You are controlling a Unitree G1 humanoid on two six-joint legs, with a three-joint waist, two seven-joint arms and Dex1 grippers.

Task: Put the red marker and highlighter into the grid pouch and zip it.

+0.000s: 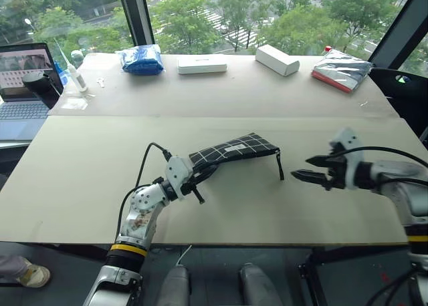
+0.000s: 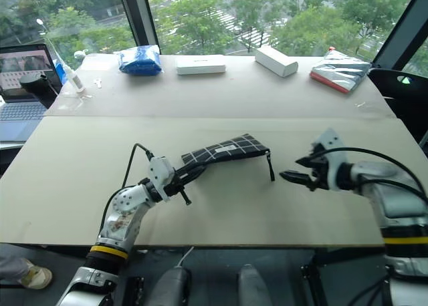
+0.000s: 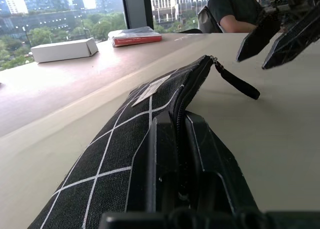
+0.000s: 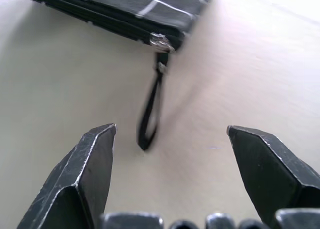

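Left gripper (image 1: pixel 195 186) is clamping the near-left end of the grid pouch (image 1: pixel 234 149), fingers (image 3: pixel 200 149) pinched on the fabric beside the zipper track, holding that end raised while the far-right end is sloping toward the table (image 1: pixel 80 159). Right gripper (image 1: pixel 309 176) is hanging just right of the pouch, jaws spread wide, gripping nothing, aimed at the pull strap (image 4: pixel 151 109). The strap is dangling off the slider (image 4: pixel 161 41) at the pouch's right end, apart from both fingertips (image 4: pixel 102 139).

Zipper is looking run to the end, so likely the zipping is finished or nearly so; red marker and highlighter aren't on the table, presumably inside, can't confirm.

If closing needs finishing: pinch the strap near the slider, pull along the track's line, not upward, while the left gripper is anchoring the other end taut.

Room: wide bare table on all sides of the pouch, near edge close under both arms. 2 white boxes (image 1: pixel 202 65), a blue bag (image 1: pixel 141 59) and a silver packet (image 1: pixel 341 70) are sitting well apart on the far side; a laptop (image 1: pixel 23 85) is standing far left.
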